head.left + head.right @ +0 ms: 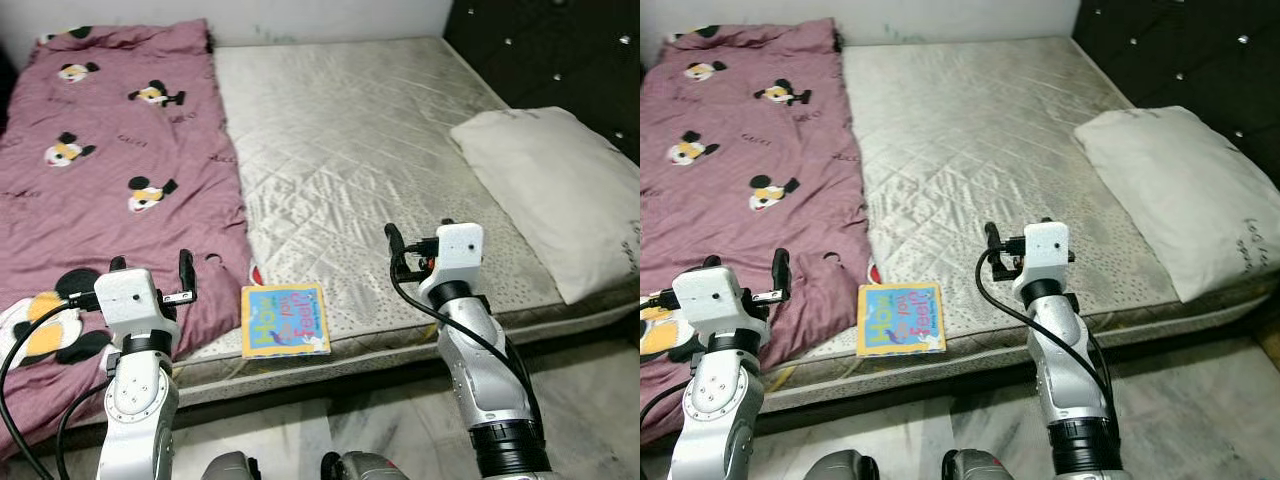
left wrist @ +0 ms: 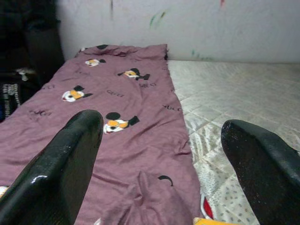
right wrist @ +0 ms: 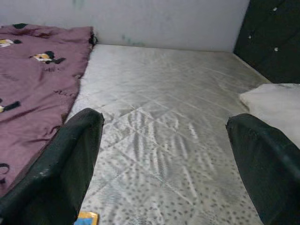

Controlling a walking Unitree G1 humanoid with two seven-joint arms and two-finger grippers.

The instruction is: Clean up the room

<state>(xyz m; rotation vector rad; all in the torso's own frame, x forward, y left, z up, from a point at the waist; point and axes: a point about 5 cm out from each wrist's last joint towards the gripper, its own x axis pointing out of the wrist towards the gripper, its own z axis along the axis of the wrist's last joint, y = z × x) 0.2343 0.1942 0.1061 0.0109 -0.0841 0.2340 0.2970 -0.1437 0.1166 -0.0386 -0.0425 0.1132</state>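
Between both wide-open tools, left tool and right tool, lies the book on the mattress.

Soft, even indoor light; wrist views slightly blurred.

We are in a home bedroom: a bare quilted mattress fills the middle of the frame, a maroon cartoon-print blanket covers its left side, a white pillow lies at right beneath a dark tufted headboard, and marble floor runs along the bottom.
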